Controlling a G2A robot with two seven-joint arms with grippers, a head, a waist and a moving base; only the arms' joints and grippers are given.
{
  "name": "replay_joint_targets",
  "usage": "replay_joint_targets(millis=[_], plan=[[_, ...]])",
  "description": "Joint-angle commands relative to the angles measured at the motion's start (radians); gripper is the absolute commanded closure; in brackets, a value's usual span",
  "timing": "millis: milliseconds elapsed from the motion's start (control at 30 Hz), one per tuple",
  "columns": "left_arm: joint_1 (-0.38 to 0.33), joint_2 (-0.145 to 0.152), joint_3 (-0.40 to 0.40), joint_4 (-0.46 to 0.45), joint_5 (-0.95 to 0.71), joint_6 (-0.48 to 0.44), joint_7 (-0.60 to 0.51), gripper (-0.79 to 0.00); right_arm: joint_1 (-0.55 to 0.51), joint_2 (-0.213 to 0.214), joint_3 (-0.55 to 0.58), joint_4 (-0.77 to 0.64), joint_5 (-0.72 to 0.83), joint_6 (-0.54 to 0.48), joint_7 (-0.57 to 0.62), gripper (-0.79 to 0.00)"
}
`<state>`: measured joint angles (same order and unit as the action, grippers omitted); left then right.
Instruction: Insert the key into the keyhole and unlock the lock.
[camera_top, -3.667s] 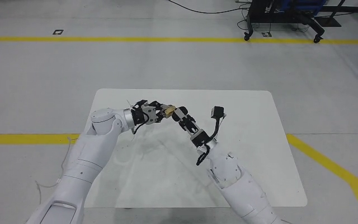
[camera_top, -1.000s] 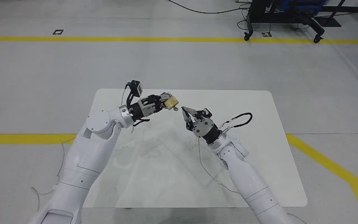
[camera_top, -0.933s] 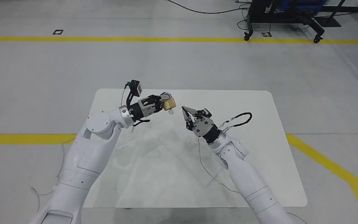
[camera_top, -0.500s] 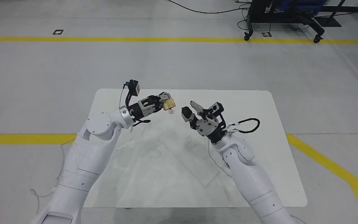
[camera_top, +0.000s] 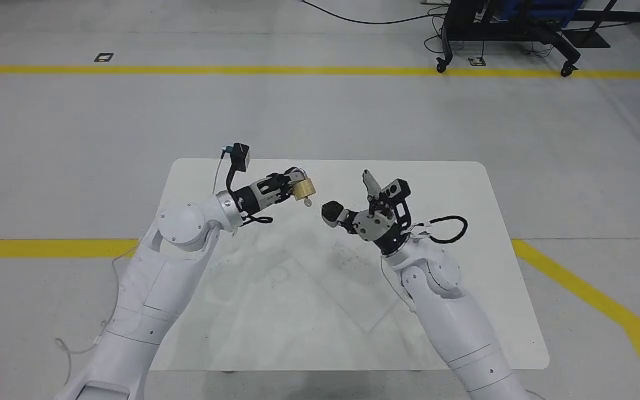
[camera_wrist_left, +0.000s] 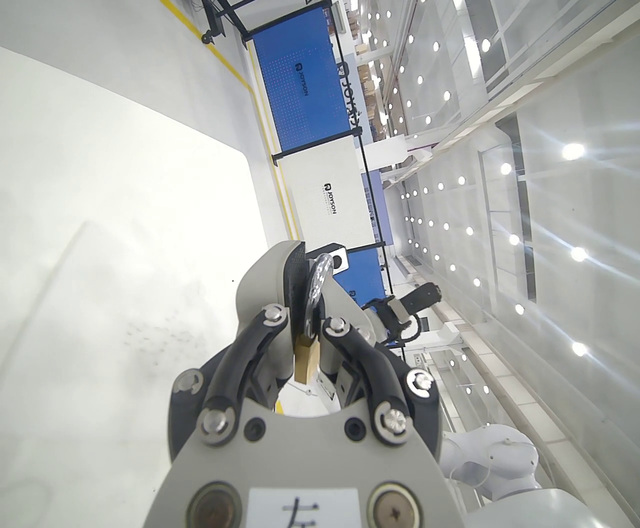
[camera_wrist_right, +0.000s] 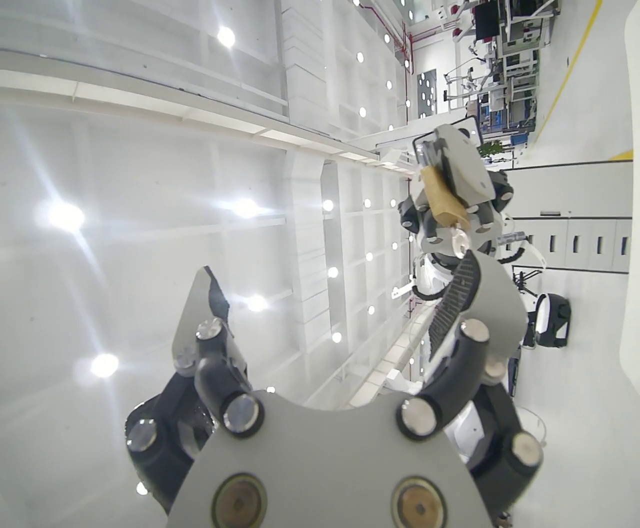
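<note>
White table (camera_top: 500, 250), top view: the right gripper (camera_top: 352, 198), which met the padlock (camera_top: 302, 186) some seconds ago, has drawn back from it and turned. Its fingers are wide apart and empty. The left gripper (camera_top: 292, 184) holds the padlock up over the table's far part. Left wrist view: both fingers are closed on the brass padlock at its shackle end. Right wrist view: the key (camera_wrist_right: 460, 243) sticks out of the padlock's other end.

lock (camera_wrist_right: 442, 200): dull golden brass body, matt | shackle (camera_wrist_left: 314, 295): bright polished steel | key (camera_wrist_right: 460, 242): shiny silver metal | right claw (camera_wrist_right: 340, 272): smooth matt grey fingers (camera_wrist_right: 495, 300), black ribbed rubber pads (camera_wrist_right: 452, 295), glossy metal screw heads (camera_wrist_right: 243, 408) | worktop (camera_top: 450, 300): white, smooth, faintly scuffed, slight sheen
</note>
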<state>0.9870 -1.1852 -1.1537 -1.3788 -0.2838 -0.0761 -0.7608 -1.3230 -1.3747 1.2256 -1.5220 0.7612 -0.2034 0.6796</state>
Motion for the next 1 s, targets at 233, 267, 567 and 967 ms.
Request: replay_joint_targets(millis=[233, 267, 567, 967], plan=[[-0.001, 0.000, 0.002, -0.001, 0.017, 0.048, 0.020, 0.000, -0.067, 0.037, -0.038, -0.231, -1.379, -0.178, -0.307, -0.785], [-0.001, 0.000, 0.001, -0.001, 0.017, 0.050, 0.021, 0.000, -0.077, 0.039, -0.049, -0.244, -1.492, -0.167, -0.331, -0.785], [-0.001, 0.000, 0.003, -0.005, 0.052, 0.056, 0.036, 0.000, -0.089, 0.045, -0.184, -0.249, -2.201, -0.054, -0.633, -0.690], [0.001, -0.001, 0.003, -0.006, 0.059, 0.055, 0.036, 0.000, -0.038, 0.029, -0.265, -0.143, -2.378, 0.078, -0.801, -0.391]])
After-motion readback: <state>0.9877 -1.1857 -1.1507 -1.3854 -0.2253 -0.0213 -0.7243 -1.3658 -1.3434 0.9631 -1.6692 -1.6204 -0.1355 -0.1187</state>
